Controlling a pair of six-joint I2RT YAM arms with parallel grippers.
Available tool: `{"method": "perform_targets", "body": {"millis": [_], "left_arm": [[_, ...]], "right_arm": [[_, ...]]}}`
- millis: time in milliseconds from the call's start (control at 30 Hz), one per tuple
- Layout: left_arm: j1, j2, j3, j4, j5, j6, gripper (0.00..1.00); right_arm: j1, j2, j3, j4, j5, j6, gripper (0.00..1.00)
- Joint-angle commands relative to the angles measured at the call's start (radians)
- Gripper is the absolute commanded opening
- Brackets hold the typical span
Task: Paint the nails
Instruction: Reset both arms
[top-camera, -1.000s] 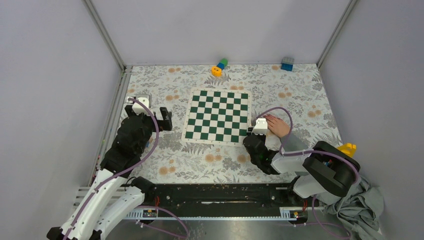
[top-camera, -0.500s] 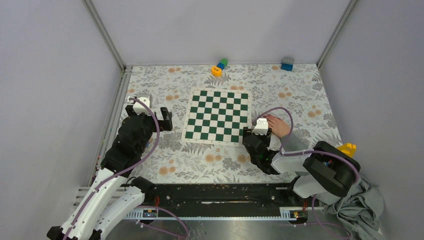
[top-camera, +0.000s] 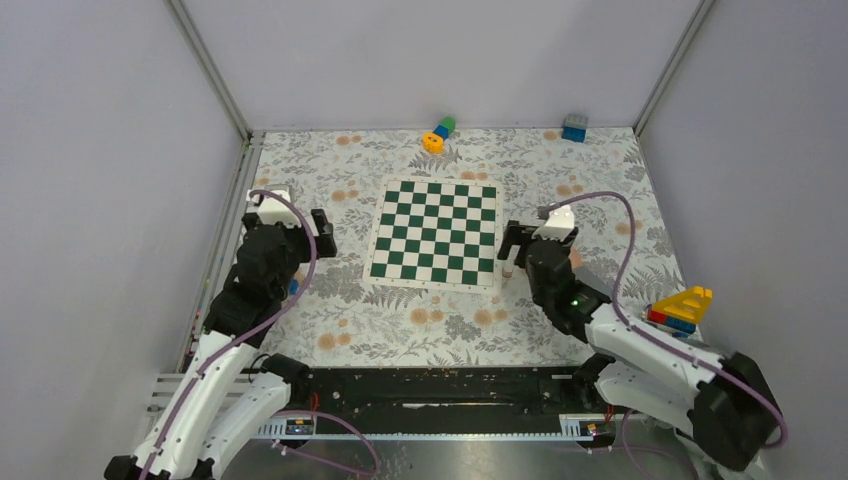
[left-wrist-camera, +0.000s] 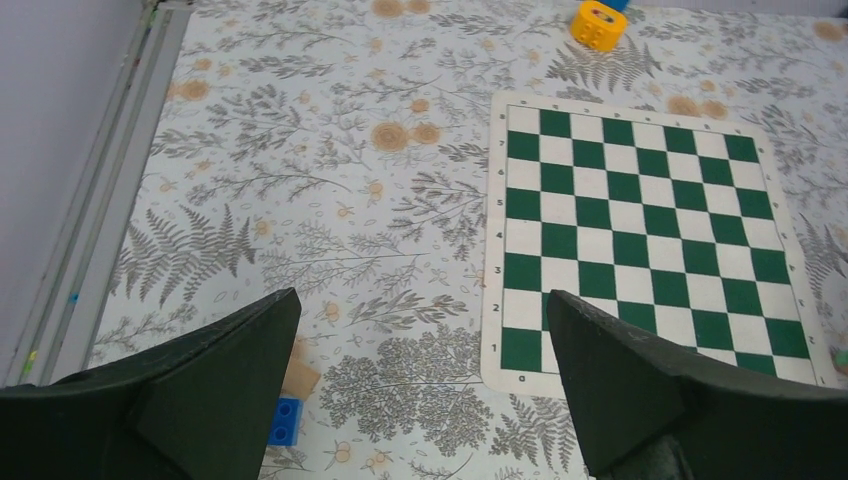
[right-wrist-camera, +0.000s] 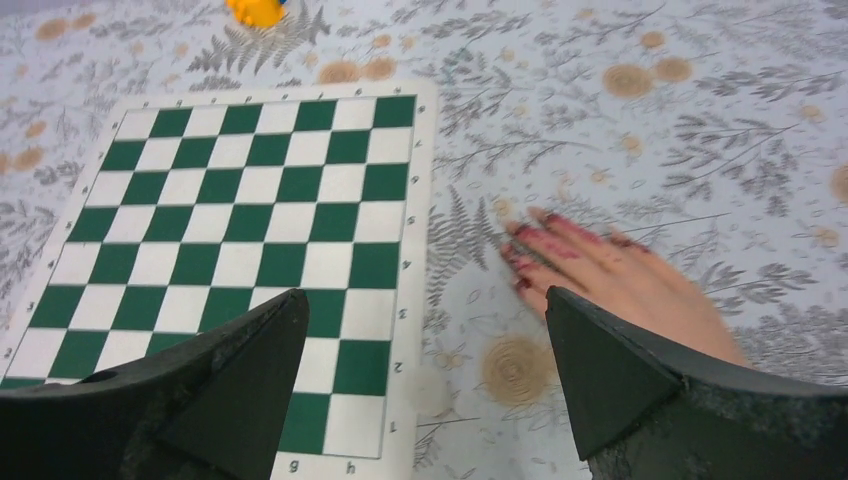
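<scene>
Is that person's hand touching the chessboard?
Apart. The right wrist view shows the hand lying beside the chessboard, with a strip of flowered tablecloth bare between its fingertips and the board's edge.

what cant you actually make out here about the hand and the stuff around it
Right wrist view: the nails are blurred; how evenly they are painted cannot be told.
Right wrist view: the hand is cut off past the knuckles by the right tool.
Top view: the hand lies almost wholly under the right arm.
Left wrist view: a blue block is half hidden by the left tool.
</scene>
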Motion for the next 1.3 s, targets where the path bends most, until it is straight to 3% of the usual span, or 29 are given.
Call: {"method": "perform_targets", "body": {"millis": [0, 167, 333, 533, 733, 867, 1267], "left_arm": [[0.086, 0.004, 0.026, 0.015, 0.021, -0.045, 0.99], [0.228, 0.017, 0.038, 0.013, 0.108, -0.101, 0.99], [0.256, -0.036, 0.03, 0.041, 0.103, -0.069, 0.99], [0.255, -0.152, 0.022, 0.079, 0.079, -0.021, 0.99], [0.255, -0.24, 0.0, 0.118, 0.119, -0.011, 0.99], [0.256, -0.278, -0.016, 0.132, 0.112, -0.01, 0.99], [0.255, -0.303, -0.021, 0.137, 0.059, -0.013, 0.99]], "right_arm": [[-0.151, -0.144, 0.056, -0.261, -0.212, -0.002, 0.96], [-0.377, -0.284, 0.089, -0.462, -0.387, -0.006, 0.96], [-0.517, -0.396, 0.148, -0.586, -0.456, -0.017, 0.96], [-0.526, -0.507, 0.227, -0.585, -0.405, -0.106, 0.96], [-0.526, -0.678, 0.137, -0.383, -0.404, -0.199, 0.96], [-0.526, -0.749, 0.098, -0.353, -0.397, -0.22, 0.96], [-0.525, -0.769, 0.097, -0.357, -0.413, -0.226, 0.95]]}}
